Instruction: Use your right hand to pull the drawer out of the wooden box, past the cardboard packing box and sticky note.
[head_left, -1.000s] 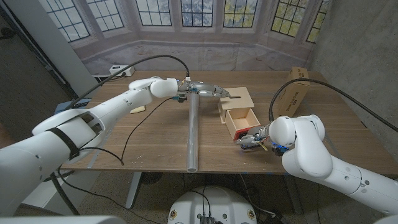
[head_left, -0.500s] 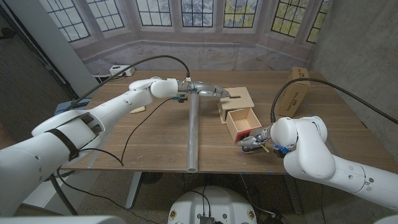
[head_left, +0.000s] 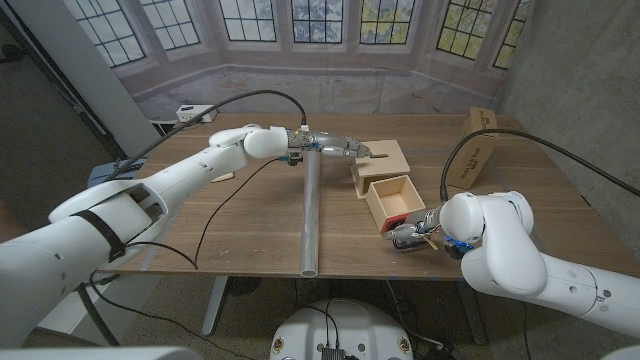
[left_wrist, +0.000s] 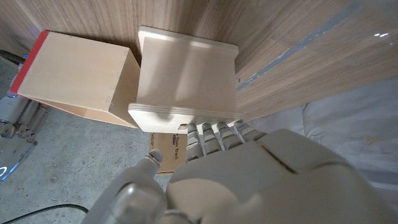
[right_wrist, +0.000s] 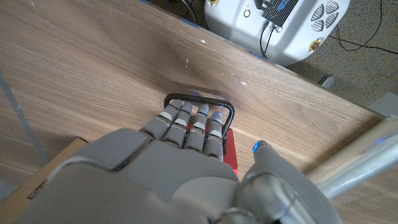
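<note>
- The light plywood drawer with a red front face sits right of centre in the head view, drawn well out of the pale wooden box toward the lower edge of the frame.
- The right hand is at the drawer's red front, lower right of centre in the head view. In the right wrist view its fingers are hooked through the thin black wire handle, so this hand holds the handle.
- The left hand reaches in from the upper left and presses its fingers against the edge of the wooden box, apparently bracing it; it grips nothing that can be seen.
- The brown cardboard packing box stands at the upper right of the table, well apart from the drawer. The small pale sticky note lies at the left of the table, partly behind the left arm.
- A long grey metal tube lies on the wooden table just left of the drawer, running from mid-frame to the bottom edge.
- Handling, as a judgement: the drawer looks light, stiff and hollow, with smooth sides that should slide easily. The wire handle is the only good hold; it is thin, so a straight, even pull is likely safer than a twist, which could jam the drawer or drag the box along.
</note>
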